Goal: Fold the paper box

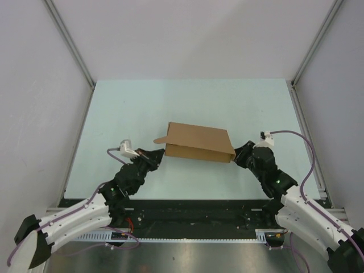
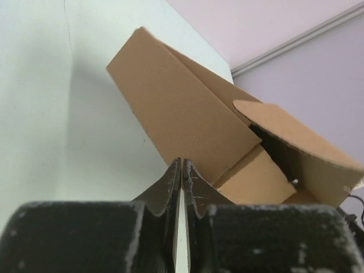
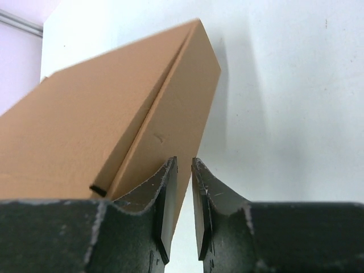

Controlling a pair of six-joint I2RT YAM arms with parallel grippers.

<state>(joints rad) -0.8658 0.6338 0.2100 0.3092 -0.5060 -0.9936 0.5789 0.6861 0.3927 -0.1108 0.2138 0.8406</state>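
Note:
The paper box [image 1: 199,142] is a brown cardboard carton lying flat in the middle of the table. A small flap [image 1: 161,140] sticks out at its left end. My left gripper [image 1: 161,154] is shut and empty, with its tips at the box's left front corner. In the left wrist view the shut gripper [image 2: 182,162] points at the box [image 2: 187,108], whose end stands open under a rounded flap [image 2: 284,131]. My right gripper [image 1: 236,153] is at the box's right front corner. In the right wrist view this gripper [image 3: 183,162] is open by a narrow gap and holds nothing, with the box [image 3: 85,125] just beyond.
The pale green table [image 1: 187,102] is bounded by white walls with metal rails at left [image 1: 68,40] and right [image 1: 318,40]. A black strip [image 1: 193,213] runs along the near edge between the arm bases.

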